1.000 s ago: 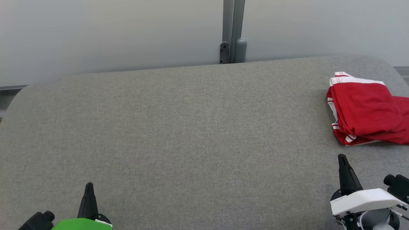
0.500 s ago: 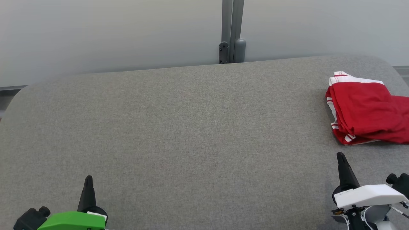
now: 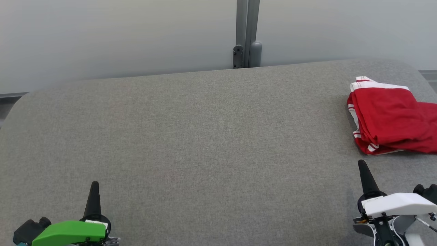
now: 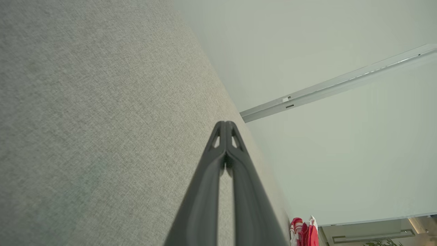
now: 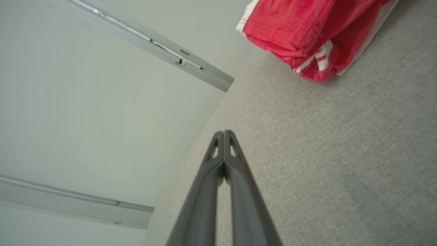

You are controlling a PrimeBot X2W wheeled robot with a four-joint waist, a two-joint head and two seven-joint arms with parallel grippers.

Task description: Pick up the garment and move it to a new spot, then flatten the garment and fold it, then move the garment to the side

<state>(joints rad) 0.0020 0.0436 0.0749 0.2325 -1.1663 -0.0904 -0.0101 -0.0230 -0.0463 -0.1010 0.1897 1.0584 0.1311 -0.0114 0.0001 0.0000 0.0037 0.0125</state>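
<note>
Grey woven fabric covers the broad tabletop before us, its far corners rounded, and it takes up most of our head view. Behind it stands a pale, plain wall, split by a grey upright post that meets the tabletop's far edge near the middle.

On the far right of the tabletop lies the red garment, folded into a thick bundle with white bands and thin white stripes along its edges. Its right part runs past the edge of the head view. In our right wrist view its near corner lies ahead of the fingers and off to one side, with bare fabric between.

Our left pincer sits at the lower left over bare fabric, well apart from the garment. It is clenched, its two dark fingers pressed together to a single point, and it grasps nothing. A green cover sits on its wrist.

Our right pincer sits at the lower right, near the garment's front edge but not touching it. It is likewise clenched and empty, with a white cover on its wrist.
</note>
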